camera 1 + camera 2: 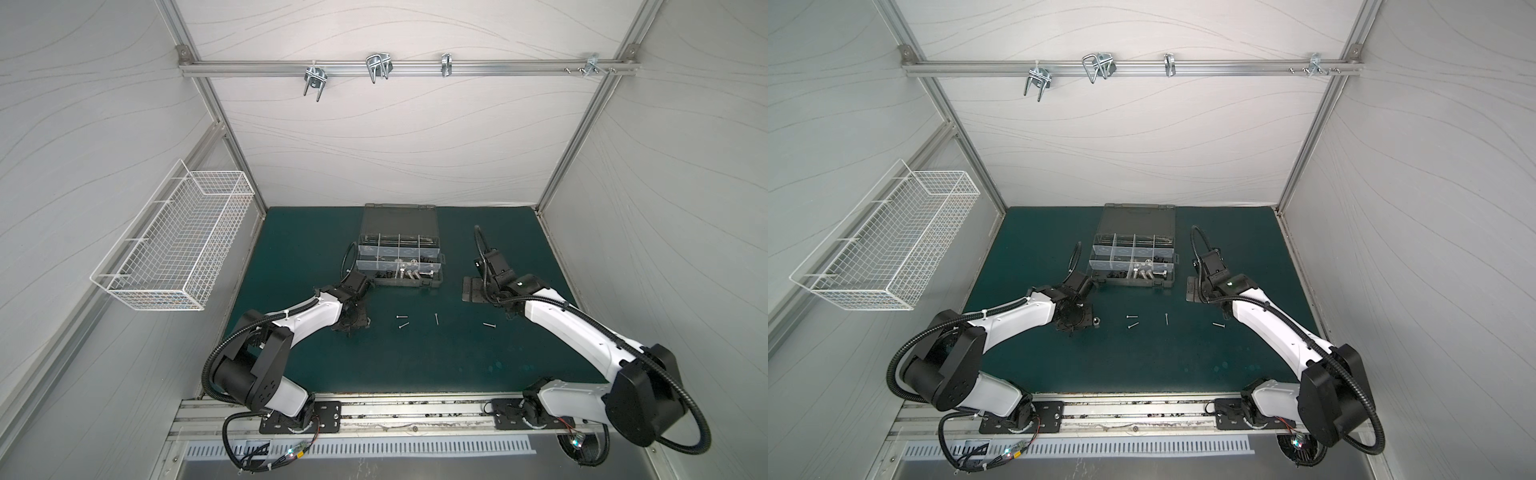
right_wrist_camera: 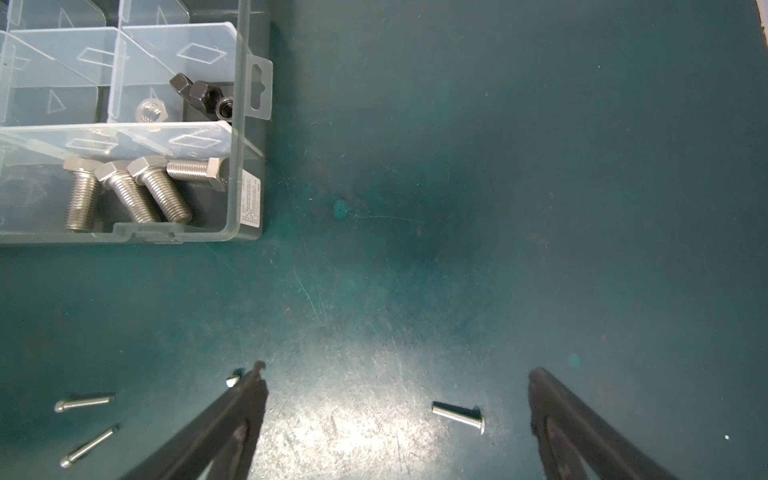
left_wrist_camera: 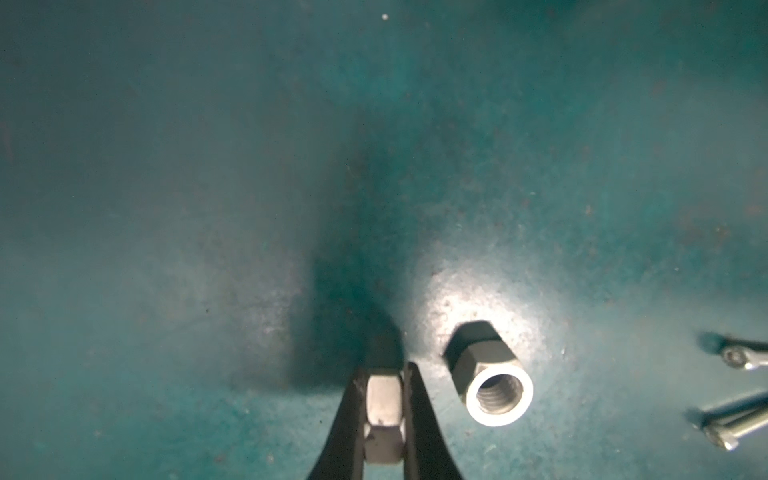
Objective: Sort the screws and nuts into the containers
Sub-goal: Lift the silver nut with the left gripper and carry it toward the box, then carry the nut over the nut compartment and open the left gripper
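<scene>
Pinching silver nut [image 3: 384, 419], left pincer [image 3: 385, 372], wrist view only

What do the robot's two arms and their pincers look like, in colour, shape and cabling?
The left arm and right arm have white shells with black joints. A black ribbed cable hose runs along each. The right arm's wrist shows a small green light. The left pincer and right pincer have slim, dark, tapering fingers.
</scene>
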`<state>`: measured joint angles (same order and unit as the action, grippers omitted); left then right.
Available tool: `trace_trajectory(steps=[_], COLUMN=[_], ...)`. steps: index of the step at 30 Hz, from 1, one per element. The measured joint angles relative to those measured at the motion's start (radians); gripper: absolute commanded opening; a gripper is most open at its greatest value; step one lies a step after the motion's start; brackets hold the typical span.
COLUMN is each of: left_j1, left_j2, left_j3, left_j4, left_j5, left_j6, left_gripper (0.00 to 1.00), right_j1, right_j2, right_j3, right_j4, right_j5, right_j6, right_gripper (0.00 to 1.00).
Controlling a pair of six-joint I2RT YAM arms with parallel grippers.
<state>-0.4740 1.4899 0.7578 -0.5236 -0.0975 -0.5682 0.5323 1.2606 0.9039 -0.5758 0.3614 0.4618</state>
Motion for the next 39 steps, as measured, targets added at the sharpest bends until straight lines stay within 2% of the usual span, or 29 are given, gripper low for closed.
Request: trace_trajectory(steps=[6,14,24,33,39], left_j1=[-0.002,-0.020,-0.087,-0.091,-0.091], left_j2=[-0.014,-0.024,0.204,0.345,0.365], left_j3=[0.023,0.182,0.488,0.663,0.686], left_j4=[-0.026,0.021,0.134,0.133,0.131], left_j5=[0.001,0.006,0.040,0.094,0.125], left_j6=[0.000,0.004,0.064,0.090,0.105], left_gripper=[0.11,0.11,0.10,0.10,0.10], right_j1=[0.000,0.000,0.000,-0.004,-0.004], right_j2=[0.000,-0.001,-0.001,0.032,0.105], right_j3=[0.000,0.000,0.000,0.000,0.006], right_j4=[0.000,0.000,0.003,0.053,0.065], right_j5=[0.001,0.001,-0.003,-0.034,-0.060], right_j6=[-0.004,-0.005,-0.005,0.011,0.010], right_gripper=[0.99,0.99,0.99,0.99,0.99])
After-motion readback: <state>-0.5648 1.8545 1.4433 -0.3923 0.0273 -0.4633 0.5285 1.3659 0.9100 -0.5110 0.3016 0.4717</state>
